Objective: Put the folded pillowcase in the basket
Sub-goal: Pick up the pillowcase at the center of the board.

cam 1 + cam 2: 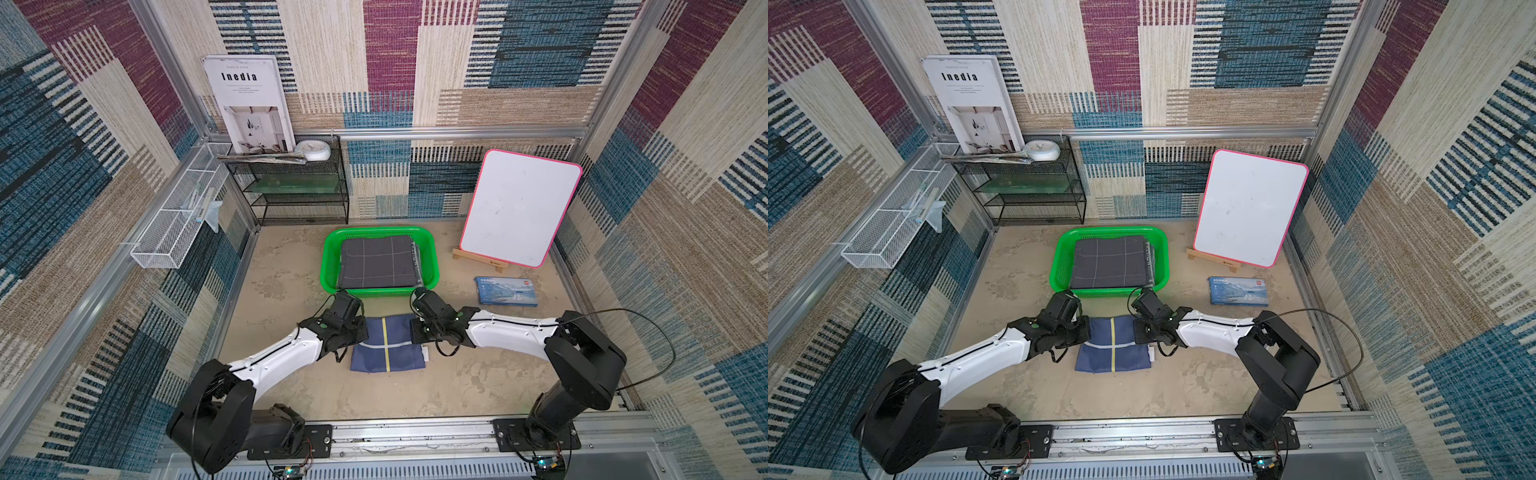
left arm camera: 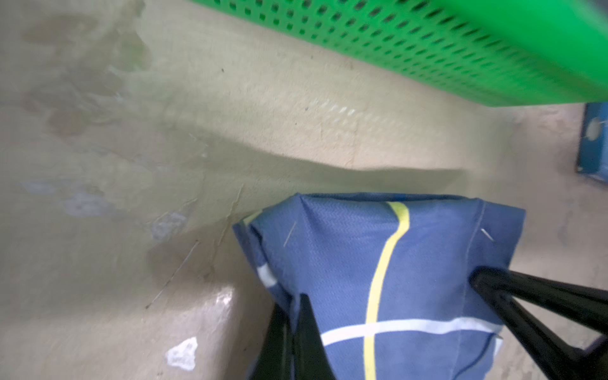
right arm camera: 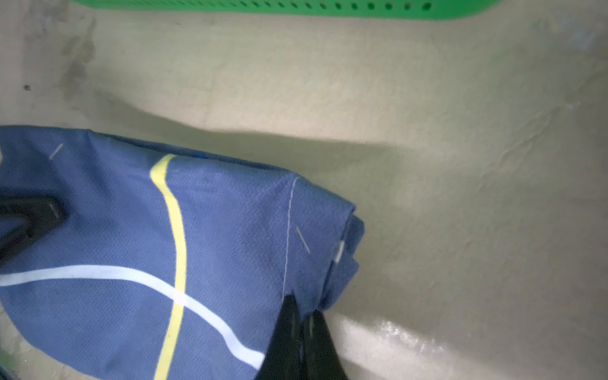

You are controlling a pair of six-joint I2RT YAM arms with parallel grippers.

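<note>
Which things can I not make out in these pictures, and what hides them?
- Both top views: the wrists cover the left claw, the right claw and the far corners of the blue pillowcase.
- Wrist views: the basket is blurred and cut by the frame edge; its inside is unseen.
- Top views: print on the blue box is too small to read.

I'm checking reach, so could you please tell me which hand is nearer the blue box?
Right. The right hand pinches the blue pillowcase edge facing the blue box; the left hand pinches the opposite edge, farther away.
</note>
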